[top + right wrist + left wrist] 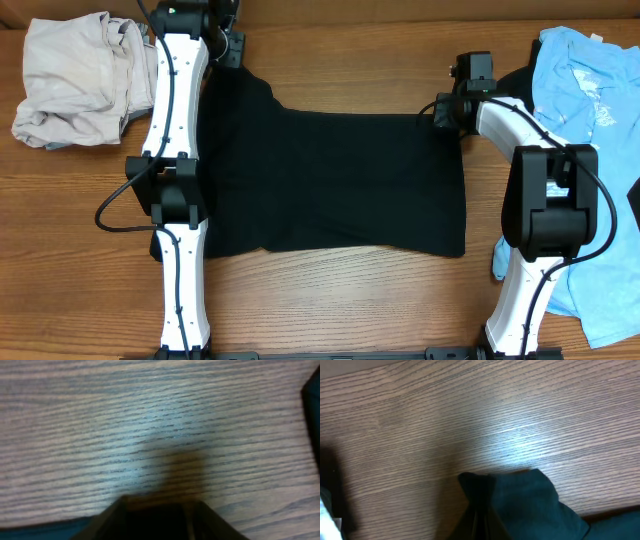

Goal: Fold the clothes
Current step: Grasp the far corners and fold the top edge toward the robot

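One table [340, 310], two arms [178, 150] [540, 200], three garments, perhaps more hidden: one black T-shirt [330, 180], one cream garment [75, 80], one light-blue tee [590, 100].

— What is under it all?
— A wooden table [330, 305], its grain running from 9 to 3 o'clock.
— Where does bare wood show?
— Overhead, at 12 and 6 o'clock. In both wrist views it shines pale.

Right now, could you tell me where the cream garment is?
In the overhead view the cream garment lies crumpled at the table's far left corner, just outside the left arm, apart from the black T-shirt.
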{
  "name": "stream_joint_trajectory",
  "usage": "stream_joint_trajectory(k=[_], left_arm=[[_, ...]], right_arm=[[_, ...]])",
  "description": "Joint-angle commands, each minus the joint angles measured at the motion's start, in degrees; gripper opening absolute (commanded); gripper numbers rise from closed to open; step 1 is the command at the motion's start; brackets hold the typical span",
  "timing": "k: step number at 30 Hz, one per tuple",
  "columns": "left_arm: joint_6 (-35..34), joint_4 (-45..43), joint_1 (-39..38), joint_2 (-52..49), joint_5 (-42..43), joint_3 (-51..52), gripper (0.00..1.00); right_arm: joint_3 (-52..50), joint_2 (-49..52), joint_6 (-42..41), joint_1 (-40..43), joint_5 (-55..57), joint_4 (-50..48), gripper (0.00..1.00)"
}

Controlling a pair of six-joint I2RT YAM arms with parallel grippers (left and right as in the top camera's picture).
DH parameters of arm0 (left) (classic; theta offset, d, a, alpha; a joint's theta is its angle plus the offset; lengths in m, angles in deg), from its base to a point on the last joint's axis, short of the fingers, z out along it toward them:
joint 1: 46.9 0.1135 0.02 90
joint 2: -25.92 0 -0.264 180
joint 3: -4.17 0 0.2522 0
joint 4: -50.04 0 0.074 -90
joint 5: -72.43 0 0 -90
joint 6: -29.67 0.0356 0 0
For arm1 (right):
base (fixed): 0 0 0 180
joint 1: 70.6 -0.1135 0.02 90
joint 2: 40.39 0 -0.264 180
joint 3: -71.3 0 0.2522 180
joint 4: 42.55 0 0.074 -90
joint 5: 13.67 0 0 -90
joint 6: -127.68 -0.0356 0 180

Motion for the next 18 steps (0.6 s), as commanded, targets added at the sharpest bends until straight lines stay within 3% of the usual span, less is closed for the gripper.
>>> stream_joint_trajectory(k=[1, 5, 6, 18], left_arm=[[-0.17, 0.11, -0.50, -0.39, 0.83, -1.75, 0.04], [-0.17, 1.44, -0.35, -0.39, 0.85, -3.63, 0.04], [-0.17, 2.05, -0.35, -0.39, 0.85, -4.42, 0.04], [-0.17, 12.50, -0.35, -0.39, 0.61, -13.38, 0.04]], right_arm=[[0.57, 1.95, -0.11, 0.22, -4.31, 0.35, 0.34], [0.61, -0.20, -0.35, 0.57, -5.01, 1.27, 0.07], [0.61, -1.09, -0.33, 0.70, -5.53, 1.62, 0.04], [0.61, -15.41, -0.35, 2.40, -8.52, 13.84, 0.04]])
